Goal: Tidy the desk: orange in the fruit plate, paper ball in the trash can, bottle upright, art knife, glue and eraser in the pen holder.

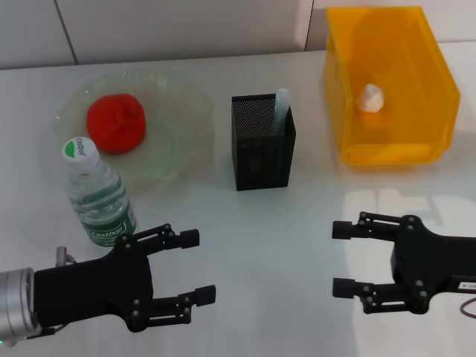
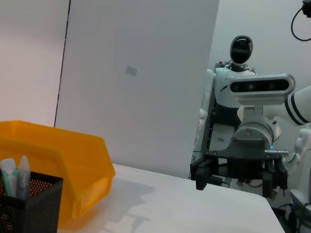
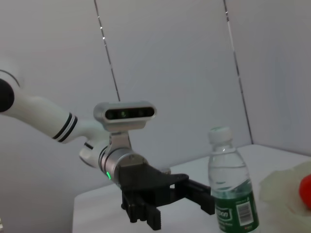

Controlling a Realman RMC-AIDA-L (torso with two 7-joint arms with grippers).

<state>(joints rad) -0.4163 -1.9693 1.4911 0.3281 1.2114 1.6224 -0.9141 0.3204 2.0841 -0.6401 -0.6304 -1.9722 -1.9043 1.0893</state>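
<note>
Both hands hovering open over the tabletop (image 1: 282,245)
Left hand (image 1: 195,266) is gaping at seven o'clock beside the upright bottle (image 1: 100,195); right hand (image 1: 343,258) at five.

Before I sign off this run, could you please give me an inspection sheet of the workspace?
Surface: white table, no loose items seen.
Job's things: orange in fruit plate; bottle upright beside the plate; paper ball in trash can; pen holder holds stick ends; eraser not visible.
Clutter: nothing seen.
Grippers: left gripper open beside the bottle; right gripper open; both empty.
Cables: one at right gripper's edge.
Surroundings: pale wall panels.
</note>
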